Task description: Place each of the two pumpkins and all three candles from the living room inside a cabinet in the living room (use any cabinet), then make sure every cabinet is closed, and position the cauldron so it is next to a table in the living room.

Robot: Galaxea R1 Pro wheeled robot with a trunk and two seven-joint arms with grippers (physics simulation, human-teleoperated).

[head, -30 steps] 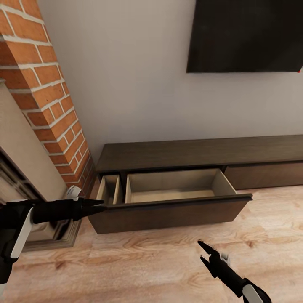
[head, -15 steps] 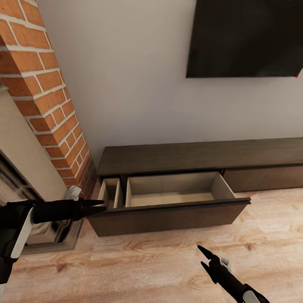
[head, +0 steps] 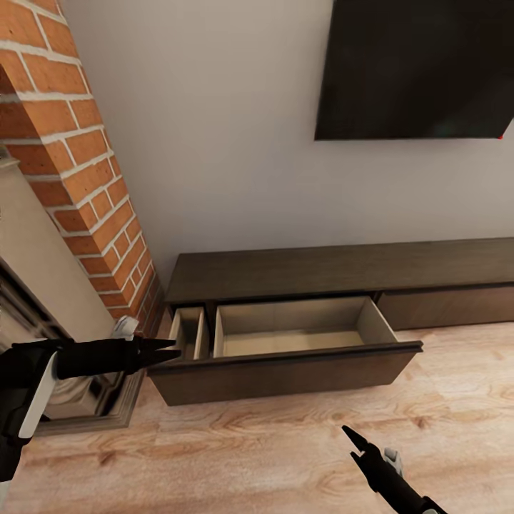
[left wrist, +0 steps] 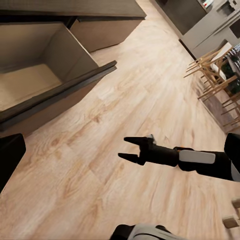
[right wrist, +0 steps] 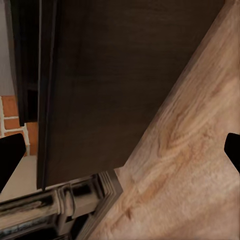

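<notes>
The long dark-brown cabinet [head: 321,268] stands against the wall with its wide drawer [head: 285,373] pulled out. The drawer's pale interior holds nothing I can see, and a narrow compartment [head: 187,332] lies at its left end. My left gripper [head: 175,350] hovers open at the drawer front's left corner. My right gripper [head: 351,441] hangs open over the floor in front of the drawer, and the left wrist view catches the right gripper [left wrist: 124,148] from the side. The drawer front [right wrist: 125,75] looms dark and close in the right wrist view. Pumpkins, candles and cauldron are out of view.
A brick chimney [head: 86,164] and a pale fireplace surround [head: 43,285] stand at the left, close to my left arm. A dark screen [head: 421,64] hangs on the wall above the cabinet. Light wood floor [head: 250,457] spreads in front. Wooden chairs [left wrist: 215,70] stand farther off.
The whole picture has slid a little, so the camera moved. My right gripper has sunk lower in the picture, nearer to me. The left gripper and the drawer stay as they were.
</notes>
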